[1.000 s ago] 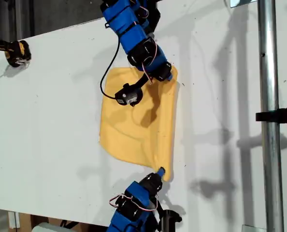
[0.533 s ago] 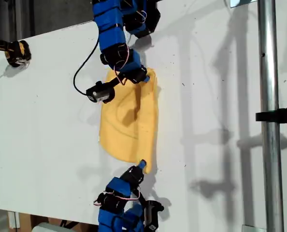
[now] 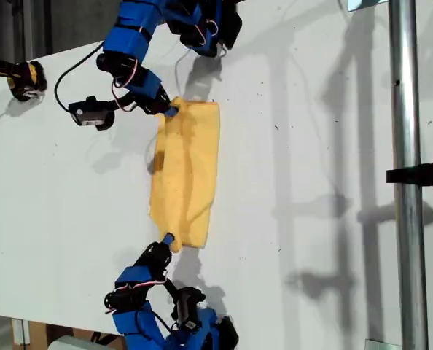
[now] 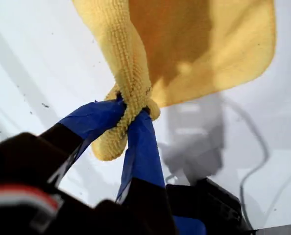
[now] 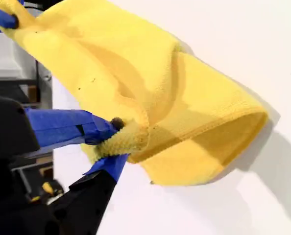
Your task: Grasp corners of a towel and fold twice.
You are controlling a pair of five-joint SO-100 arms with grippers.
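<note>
Towel: the towel lies doubled into a narrow strip on the table, with one arm at each short end of it.
First gripper: my first gripper is clamped on a bunched corner of the towel. The cloth runs away from the jaws as a rolled ridge.
Second gripper: my second gripper is pinched shut on another corner, at the opposite end of the same long edge. The other claw's blue tip shows at the far end of that edge.
Which arm is which: the exterior view does not settle this for me.
Step in hand: by my reading, this is the end of the first fold. The carried edge sits above the towel's free long side and the crease is on the opposite side.
Doing it well: lower both corners together and keep the edge between them taut, so the top layer lands without the ridge seen in the first wrist view.
Alignment: set each held corner right over the towel's corner below it before the jaws let go. The lower layer seems to peek out along the free side.
Release: open both claws low, with the cloth touching the towel under it, then lift straight off so nothing drags.
Risk: uneven pull would skew the strip and spoil the second fold.
</note>
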